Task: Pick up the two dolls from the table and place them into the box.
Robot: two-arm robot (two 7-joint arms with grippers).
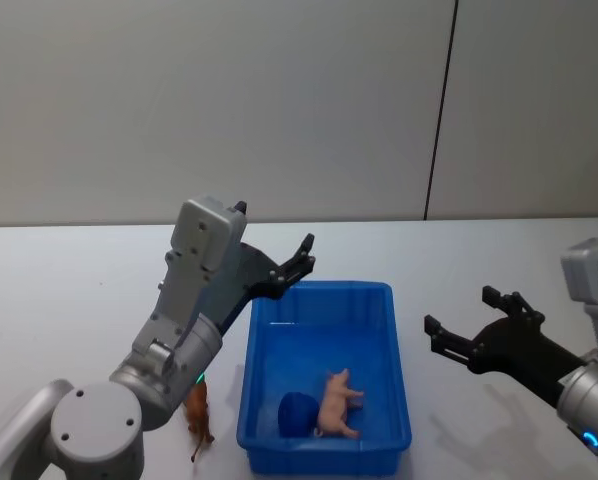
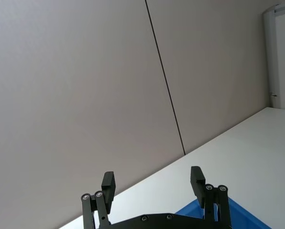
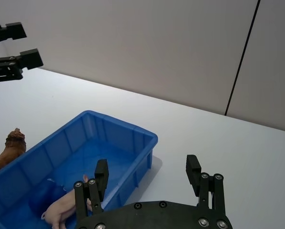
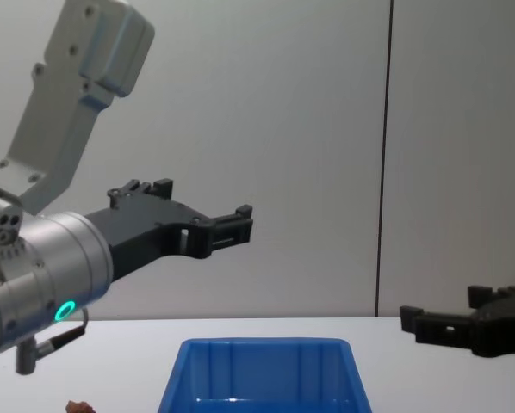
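Pink pig doll (image 1: 339,403) in bright blue plastic bin (image 1: 324,287); left gripper (image 1: 304,258) should next descend on reddish-brown doll (image 1: 199,412) beside it (right gripper (image 1: 461,315) idle; both spread, empty).

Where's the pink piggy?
In the head view, the pink pig lies inside the blue box, near its front, just right of a dark blue lump.

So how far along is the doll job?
Done: the pink pig doll lies inside the bright blue plastic bin. In hand: nothing; left gripper and right gripper both open, empty. Remaining: the reddish-brown doll on the white table beside the bin.
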